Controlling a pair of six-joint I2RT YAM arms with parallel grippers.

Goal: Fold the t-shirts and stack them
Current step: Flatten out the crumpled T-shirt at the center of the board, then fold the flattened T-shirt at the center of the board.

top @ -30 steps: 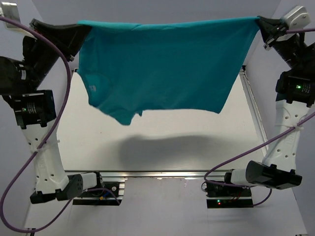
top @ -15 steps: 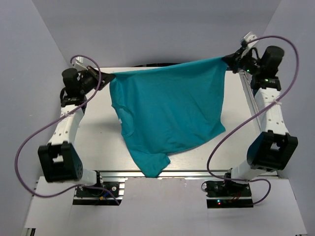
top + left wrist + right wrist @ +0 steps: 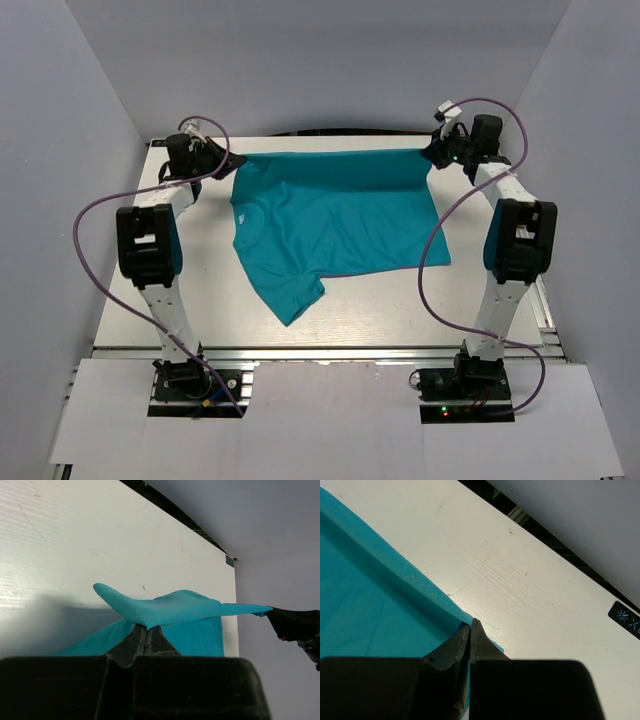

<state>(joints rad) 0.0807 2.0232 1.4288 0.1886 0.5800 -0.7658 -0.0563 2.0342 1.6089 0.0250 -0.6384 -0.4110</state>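
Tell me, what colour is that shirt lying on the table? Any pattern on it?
The t-shirt is plain teal, with no pattern visible; the top external view shows it best.

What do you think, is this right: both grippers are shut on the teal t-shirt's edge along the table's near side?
No: the left gripper and right gripper are shut on the t-shirt edge along the far side of the table; the top external view shows it.

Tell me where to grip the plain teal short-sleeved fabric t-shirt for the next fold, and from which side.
Probably the near edge of the teal t-shirt: its loose sleeve and near right corner. Both lie flat on the white table with bare surface in front, so descend from the near side and pinch the edge. The left gripper and right gripper are shut on the far corners.
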